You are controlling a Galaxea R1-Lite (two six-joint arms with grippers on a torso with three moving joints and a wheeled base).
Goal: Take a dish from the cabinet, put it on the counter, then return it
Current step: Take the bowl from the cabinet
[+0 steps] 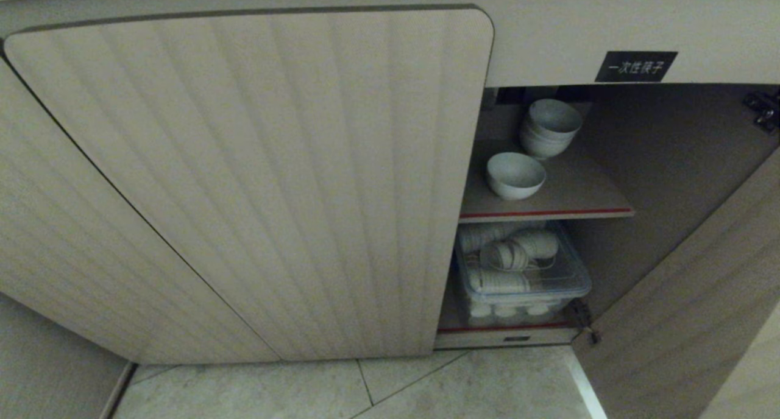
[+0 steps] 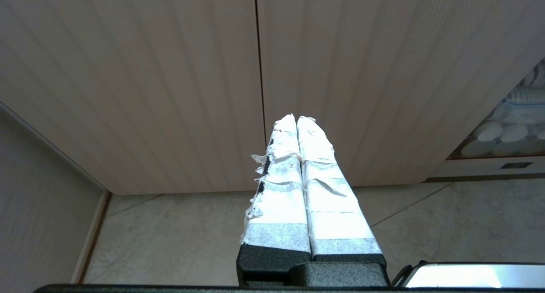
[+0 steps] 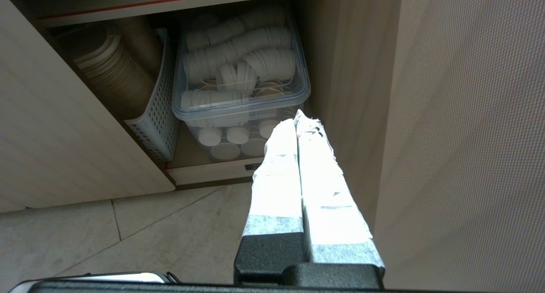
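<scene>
Dim, soft head view; shadowed shelves.

The left end effector (image 2: 296, 119) is seen from behind, its two fingers (image 2: 279, 186) wrapped in white tape w/ frayed edges and pressed together, nothing betw. them. It points at the closed fluted doors of the cabinet (image 2: 170, 80), just above the pale tiled floor (image 2: 179, 237), and it is not touching the doors. At the far side an open part of the cabinet shows a clear plastic box (image 2: 506, 127) w/ white round things inside, approx. at floor level.
</scene>
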